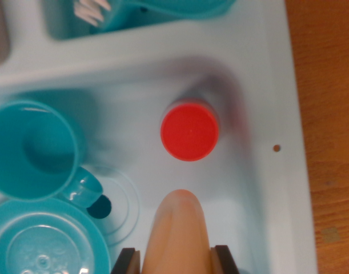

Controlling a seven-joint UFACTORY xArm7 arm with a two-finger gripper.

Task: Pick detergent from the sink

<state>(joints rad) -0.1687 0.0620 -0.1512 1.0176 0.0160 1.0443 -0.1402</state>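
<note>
The pale blue sink (134,91) fills most of my wrist view, set on a wooden table (328,85). A teal plate (45,242) and teal cup (31,149) sit at the wrist view's left. The red-capped detergent (189,132) stands upright in the basin, just beyond my gripper (181,240); I cannot tell whether it is spread.

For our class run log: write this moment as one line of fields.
stage: approach | target: detergent bottle upright in sink | tool: above, not touching | nearby: teal cup
</note>
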